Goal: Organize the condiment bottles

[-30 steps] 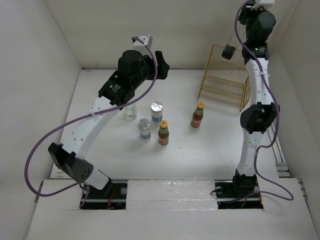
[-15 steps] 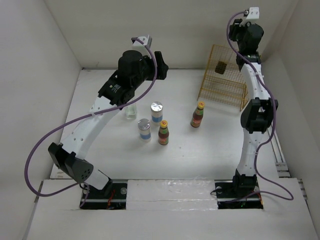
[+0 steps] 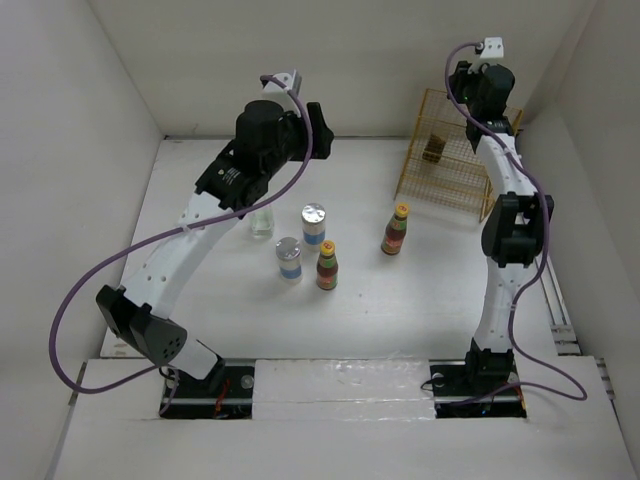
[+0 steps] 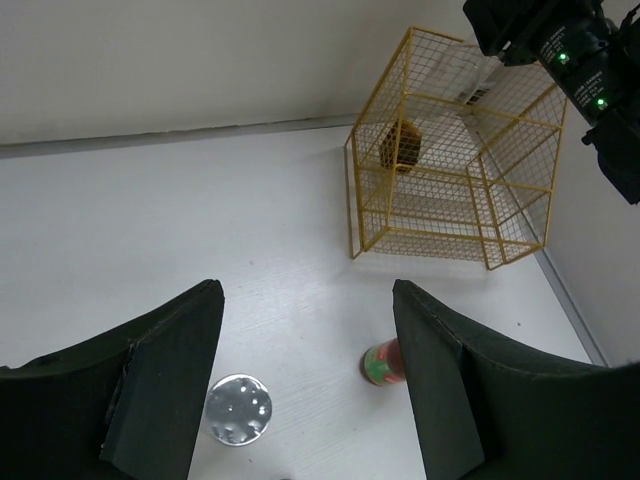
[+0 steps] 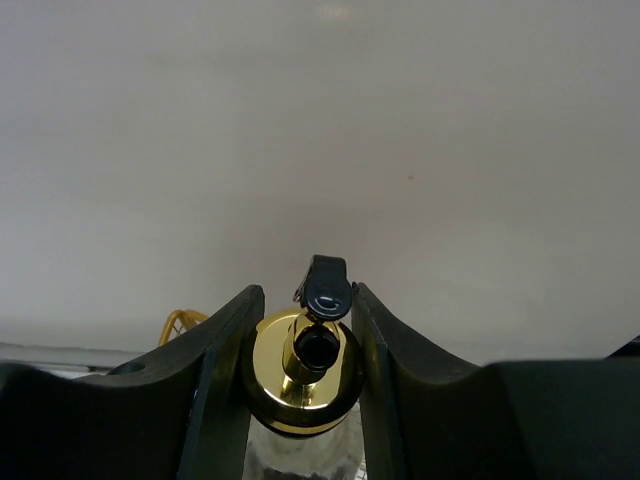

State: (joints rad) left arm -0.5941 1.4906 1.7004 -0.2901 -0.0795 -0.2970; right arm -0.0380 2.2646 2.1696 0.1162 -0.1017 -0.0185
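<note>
My right gripper [image 3: 457,78] is shut on a clear glass bottle with a gold-black spout [image 3: 435,150]. It holds the bottle at the top tier of the yellow wire rack [image 3: 455,175]. In the right wrist view the fingers [image 5: 225,350] clamp the bottle just below its gold cap [image 5: 300,390]. The left wrist view shows the bottle's dark far end behind the rack's wires. My left gripper [image 3: 322,122] is open and empty, high above the table. Below it stand the other clear bottle [image 3: 262,222], partly hidden by the arm, two silver-lidded jars [image 3: 314,225] [image 3: 289,258] and two yellow-capped sauce bottles [image 3: 327,265] [image 3: 397,228].
The rack [image 4: 450,170] stands at the back right corner against the white walls. In the left wrist view one jar lid [image 4: 238,408] and one sauce bottle [image 4: 383,362] show between my open left fingers [image 4: 170,380].
My right arm has swung the glass bottle down and to the left, from above the rack to its top tier. The left arm and the standing bottles have not moved.
</note>
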